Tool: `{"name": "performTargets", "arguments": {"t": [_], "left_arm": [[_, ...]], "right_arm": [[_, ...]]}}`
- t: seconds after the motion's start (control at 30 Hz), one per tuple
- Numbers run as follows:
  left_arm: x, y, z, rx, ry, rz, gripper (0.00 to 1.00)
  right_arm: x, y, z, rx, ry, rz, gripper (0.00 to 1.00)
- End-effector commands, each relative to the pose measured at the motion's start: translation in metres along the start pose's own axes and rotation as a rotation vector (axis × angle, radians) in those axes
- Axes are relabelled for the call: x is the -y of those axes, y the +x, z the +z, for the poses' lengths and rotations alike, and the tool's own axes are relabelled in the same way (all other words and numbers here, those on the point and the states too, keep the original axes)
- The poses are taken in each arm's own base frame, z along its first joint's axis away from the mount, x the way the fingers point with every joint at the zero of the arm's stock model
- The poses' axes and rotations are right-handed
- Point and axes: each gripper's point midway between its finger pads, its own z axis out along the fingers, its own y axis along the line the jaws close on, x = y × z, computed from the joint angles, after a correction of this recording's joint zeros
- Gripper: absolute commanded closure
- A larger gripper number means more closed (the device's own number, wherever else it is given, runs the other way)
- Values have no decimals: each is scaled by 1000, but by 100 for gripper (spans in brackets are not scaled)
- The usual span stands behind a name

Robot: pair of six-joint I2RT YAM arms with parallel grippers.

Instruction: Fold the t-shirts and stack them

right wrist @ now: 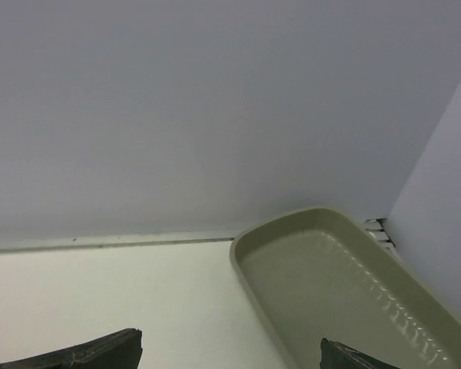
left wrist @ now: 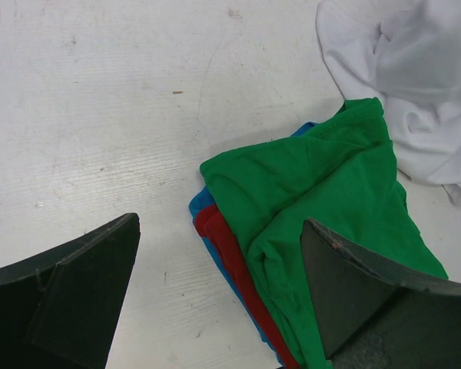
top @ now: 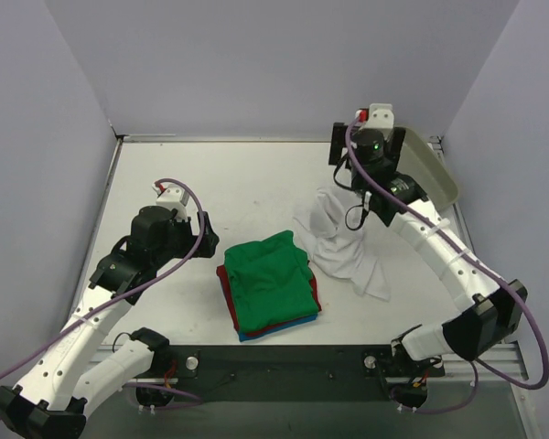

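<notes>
White and crumpled, the unfolded t-shirt (top: 343, 242) is found on the counter (top: 210, 174) just right of the green-topped folded stack (top: 270, 279), slanted far-left to near-right, nearest the right hand (top: 369, 146), raised beyond it, spread wide and empty, the left hand (top: 204, 240) likewise open.

The left arm (top: 101, 311) rises from its base at the near edge of the tabletop (top: 238, 183) and bends at the elbow toward the middle. Its wrist tips downward, and the left pincer (left wrist: 219, 231) hangs well above the tabletop with its dark fingers (left wrist: 84, 292) spread wide and nothing between them. The right arm (top: 439, 256) stretches out to the far right corner with the wrist lifted high and pointing away from the bases, and the right pincer (right wrist: 230, 344) also gapes wide and empty.
</notes>
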Motion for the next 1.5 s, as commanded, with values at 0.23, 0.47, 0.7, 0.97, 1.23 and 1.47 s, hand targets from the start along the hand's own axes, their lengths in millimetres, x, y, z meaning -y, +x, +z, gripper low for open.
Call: {"name": "performTargets", "arguments": {"t": [0.23, 0.47, 0.7, 0.97, 1.23, 1.47], "left_arm": [[7, -16, -2, 62, 36, -1, 5], [6, -15, 0, 57, 31, -4, 5], [5, -15, 2, 51, 25, -4, 5], [3, -13, 5, 40, 16, -7, 5], [1, -11, 7, 33, 8, -5, 5], [1, -10, 8, 25, 8, -8, 5]], "right_arm": [[38, 88, 98, -339, 91, 96, 0], [13, 172, 136, -600, 26, 186, 0], [16, 215, 148, -697, 57, 233, 0], [30, 234, 184, -675, 106, 267, 0], [51, 232, 219, -676, 145, 366, 1], [61, 217, 251, -637, 139, 440, 1]]}}
